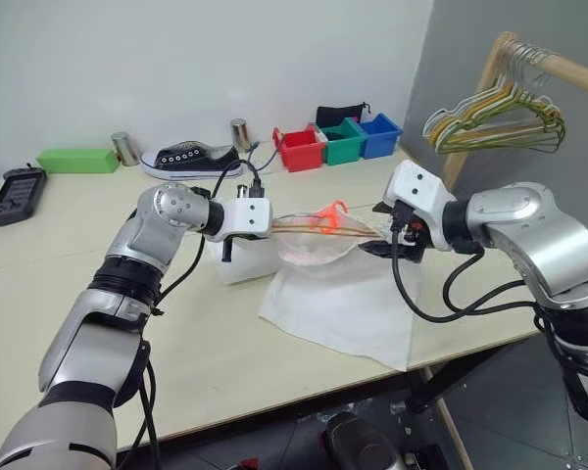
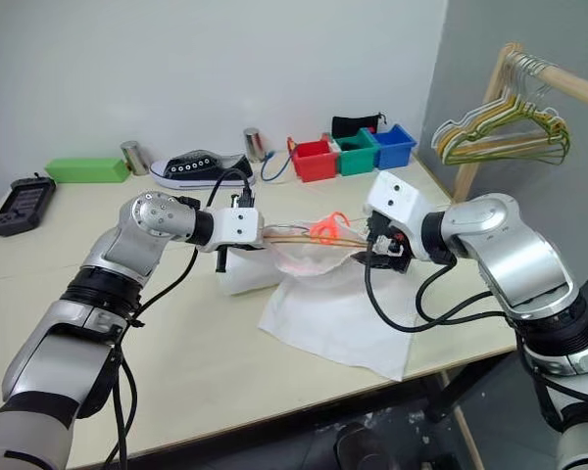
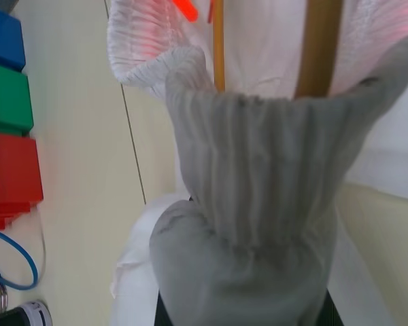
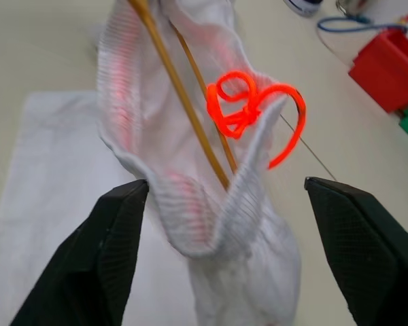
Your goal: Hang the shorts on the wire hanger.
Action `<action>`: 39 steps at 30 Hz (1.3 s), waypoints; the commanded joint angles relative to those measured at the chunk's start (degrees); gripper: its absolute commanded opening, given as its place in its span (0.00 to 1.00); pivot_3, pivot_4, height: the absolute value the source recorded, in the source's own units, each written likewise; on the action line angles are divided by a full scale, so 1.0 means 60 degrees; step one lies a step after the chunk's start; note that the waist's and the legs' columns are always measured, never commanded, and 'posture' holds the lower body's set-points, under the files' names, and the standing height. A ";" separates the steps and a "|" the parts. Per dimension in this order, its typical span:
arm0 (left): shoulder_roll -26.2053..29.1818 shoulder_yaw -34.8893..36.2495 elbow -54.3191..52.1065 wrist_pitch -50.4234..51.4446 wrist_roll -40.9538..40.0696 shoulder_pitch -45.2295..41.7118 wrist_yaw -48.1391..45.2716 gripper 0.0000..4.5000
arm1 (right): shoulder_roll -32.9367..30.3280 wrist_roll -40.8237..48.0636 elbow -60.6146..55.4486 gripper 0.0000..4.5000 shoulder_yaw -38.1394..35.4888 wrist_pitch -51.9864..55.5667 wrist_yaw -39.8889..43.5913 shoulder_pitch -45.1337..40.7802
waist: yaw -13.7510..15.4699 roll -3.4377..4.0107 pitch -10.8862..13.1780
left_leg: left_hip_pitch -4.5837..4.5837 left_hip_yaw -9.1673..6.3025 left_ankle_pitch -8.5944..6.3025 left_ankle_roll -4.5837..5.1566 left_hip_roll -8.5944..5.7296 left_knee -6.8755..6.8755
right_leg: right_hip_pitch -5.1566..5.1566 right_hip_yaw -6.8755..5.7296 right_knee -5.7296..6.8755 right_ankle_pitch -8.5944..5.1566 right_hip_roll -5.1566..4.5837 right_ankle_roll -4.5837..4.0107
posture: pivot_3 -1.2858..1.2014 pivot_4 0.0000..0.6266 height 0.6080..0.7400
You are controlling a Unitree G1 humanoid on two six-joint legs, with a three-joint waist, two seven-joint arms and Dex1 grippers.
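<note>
left gripper point(image 1: 267, 221) fingers clamped on shorts point(image 1: 343, 294) waistband, wire hanger point(image 4: 180, 95) threaded inside waistband, right gripper point(image 4: 224, 251) fingers spread wide around fabric, shorts draped over desk point(image 1: 59, 264) front edge

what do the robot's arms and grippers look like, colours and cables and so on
Both arms are glossy silver-grey shells with black bands at the joints. Each wrist carries a boxy white housing, and loose black cables loop beside each forearm. The right gripper has two broad black fingers with a fine textured surface. The left gripper is mostly buried in white fabric.
</note>
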 commanded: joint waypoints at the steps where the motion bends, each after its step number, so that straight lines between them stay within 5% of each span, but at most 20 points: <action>1: -0.0083 0.0213 -0.0455 -0.0109 -0.0320 -0.0347 -0.0140 0.00 | 0.0157 -0.0419 0.0804 1.00 0.0380 -0.0828 0.0016 0.0004 | -0.0052 0.0001 0.0001 | 0.0001 0.0002 0.0000 0.0000 -0.0001 0.0000 | 0.0000 0.0002 0.0000 0.0000 -0.0001 0.0000 | 0.37 0.05 1.00; 12: 0.0117 0.0293 -0.1312 0.0180 -0.0391 -0.0059 -0.0376 0.00 | 0.0224 -0.2284 0.2865 1.00 0.1501 -0.3632 0.0203 -0.0114 | -0.0233 0.0002 0.0002 | 0.0004 0.0008 0.0000 0.0000 -0.0001 -0.0002 | 0.0000 0.0007 0.0001 0.0000 0.0000 0.0002 | 0.39 0.04 1.00; 32: 0.0269 0.0245 -0.1648 0.0310 -0.0274 -0.0067 -0.0151 0.00 | 0.0545 -0.3530 0.3963 0.03 0.1169 -0.5132 0.0353 -0.0120 | -0.0029 0.0001 0.0001 | 0.0012 -0.0003 0.0001 0.0000 -0.0005 0.0002 | 0.0011 0.0002 0.0004 0.0004 0.0000 0.0007 | 0.39 0.00 1.00; 36: 0.0204 0.0265 -0.1497 0.0119 -0.0342 -0.0175 -0.0083 0.00 | 0.0515 -0.3547 0.3863 0.01 0.1093 -0.5072 0.0396 -0.0012 | 0.0019 0.0001 0.0000 | 0.0012 -0.0005 0.0001 0.0000 -0.0006 0.0002 | 0.0012 0.0001 0.0004 0.0004 0.0000 0.0008 | 0.39 0.00 1.00; 39: 0.0132 0.0342 -0.1343 0.0024 -0.0572 -0.0266 -0.0213 0.18 | 0.0508 -0.3496 0.3609 0.00 0.1011 -0.4809 0.0399 0.0110 | 0.0045 0.0000 -0.0001 | 0.0011 -0.0007 0.0001 0.0000 -0.0006 0.0003 | 0.0013 -0.0001 0.0004 0.0004 -0.0001 0.0007 | 0.39 0.00 1.00</action>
